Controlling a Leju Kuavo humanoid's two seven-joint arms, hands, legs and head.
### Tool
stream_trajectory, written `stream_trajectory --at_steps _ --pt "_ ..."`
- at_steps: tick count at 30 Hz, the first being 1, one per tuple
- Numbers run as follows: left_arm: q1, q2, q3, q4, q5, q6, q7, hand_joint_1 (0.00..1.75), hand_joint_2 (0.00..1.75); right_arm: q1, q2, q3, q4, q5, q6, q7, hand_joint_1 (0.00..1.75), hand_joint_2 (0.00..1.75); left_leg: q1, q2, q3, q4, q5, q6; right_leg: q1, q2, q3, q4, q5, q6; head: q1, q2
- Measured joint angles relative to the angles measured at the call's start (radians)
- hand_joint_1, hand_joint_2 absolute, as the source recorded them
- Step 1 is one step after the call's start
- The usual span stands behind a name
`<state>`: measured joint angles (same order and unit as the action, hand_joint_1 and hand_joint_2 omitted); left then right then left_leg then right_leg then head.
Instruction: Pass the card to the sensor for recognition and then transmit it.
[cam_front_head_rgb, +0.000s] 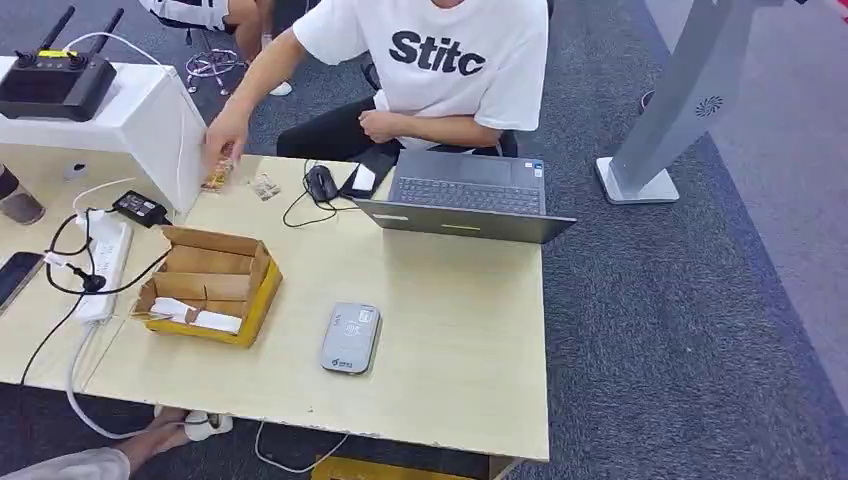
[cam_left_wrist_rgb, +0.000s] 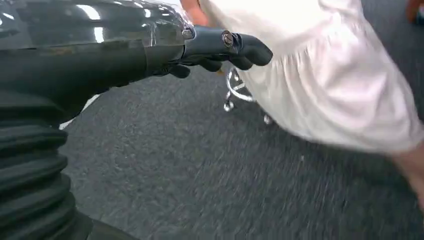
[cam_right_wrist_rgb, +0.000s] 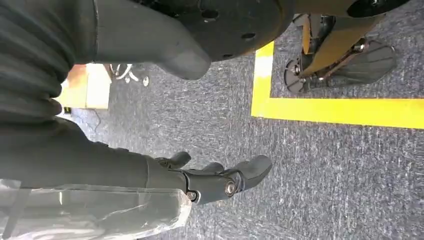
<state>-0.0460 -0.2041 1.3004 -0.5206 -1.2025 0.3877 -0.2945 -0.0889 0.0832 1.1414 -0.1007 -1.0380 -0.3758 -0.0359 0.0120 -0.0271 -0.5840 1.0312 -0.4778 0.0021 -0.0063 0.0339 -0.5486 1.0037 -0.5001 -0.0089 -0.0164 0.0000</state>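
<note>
Both arms hang low by the floor. My left hand (cam_left_wrist_rgb: 220, 47) and right hand (cam_right_wrist_rgb: 215, 177) hold nothing, fingers loosely spread over the carpet. Nearest on the surface (cam_front_head_rgb: 450, 330) lies the grey sensor (cam_front_head_rgb: 350, 338), and beside it the cardboard box (cam_front_head_rgb: 208, 283) holding white slips that could be the card; I cannot tell. Farther off sit a laptop (cam_front_head_rgb: 468, 195) and a person (cam_front_head_rgb: 440, 70). I judge the task not yet begun: next, I need to raise a hand to the box.
</note>
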Motion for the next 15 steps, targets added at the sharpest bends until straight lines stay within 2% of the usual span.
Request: stream_trajectory --at_steps 4,9,11,12,15 --pt "-0.011 0.011 -0.038 0.111 -0.103 0.092 0.041 0.00 1.75 -0.004 0.000 0.014 -0.006 -0.010 -0.017 -0.019 0.00 1.75 0.000 0.000 0.000 0.000 0.000 0.000 0.000 0.000 0.000 0.000 0.000 0.000 0.000 0.000" --pt "-0.014 0.007 -0.110 0.194 -0.223 0.151 0.022 0.00 1.75 -0.016 0.003 0.021 -0.016 0.002 -0.040 -0.032 0.00 1.75 0.000 0.000 0.000 0.000 0.000 0.000 0.000 0.000 0.000 0.000 0.000 0.000 0.000 0.000" --pt "-0.013 0.006 -0.155 0.217 -0.275 0.153 0.032 0.00 1.75 -0.022 0.003 0.027 -0.020 0.010 -0.039 -0.026 0.00 1.75 0.000 0.000 0.000 0.000 0.000 0.000 0.000 0.000 0.000 0.000 0.000 0.000 0.000 0.000" --pt "-0.014 0.006 -0.172 0.228 -0.264 0.143 0.032 0.00 1.75 -0.026 0.003 0.035 -0.020 0.024 -0.041 -0.017 0.00 1.75 0.000 0.000 0.000 0.000 0.000 0.000 0.000 0.000 0.000 0.000 0.000 0.000 0.000 0.000" --pt "-0.016 0.006 -0.175 0.245 -0.200 0.058 0.021 0.00 1.75 -0.031 0.003 0.059 -0.023 0.045 -0.056 -0.001 0.00 1.75 0.000 0.000 0.000 0.000 0.000 0.000 0.000 0.000 0.000 0.000 0.000 0.000 0.000 0.000"
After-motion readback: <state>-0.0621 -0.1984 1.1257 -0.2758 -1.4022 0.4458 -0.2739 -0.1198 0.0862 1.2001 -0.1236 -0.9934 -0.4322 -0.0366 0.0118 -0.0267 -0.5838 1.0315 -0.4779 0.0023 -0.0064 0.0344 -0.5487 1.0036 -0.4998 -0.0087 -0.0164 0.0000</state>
